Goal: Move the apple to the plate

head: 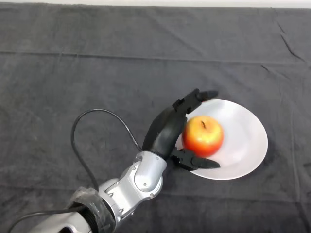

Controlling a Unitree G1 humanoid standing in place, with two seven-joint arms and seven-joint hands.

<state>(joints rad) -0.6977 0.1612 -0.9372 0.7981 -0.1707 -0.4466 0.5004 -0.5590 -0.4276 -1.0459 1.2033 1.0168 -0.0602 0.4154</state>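
A red and yellow apple [202,136] sits on the left part of a white plate [245,141], stem up. My left hand [167,130] comes in from the lower left and lies against the apple's left side. Its fingers [197,99] reach out fairly straight above the apple with a gap to it. The thumb [199,162] stretches out just below the apple over the plate's near rim. The hand is open and cups the apple loosely without clasping it.
The table is covered by a dark cloth [97,73] with a few creases. The silver-grey forearm [131,187] crosses the lower left of the view.
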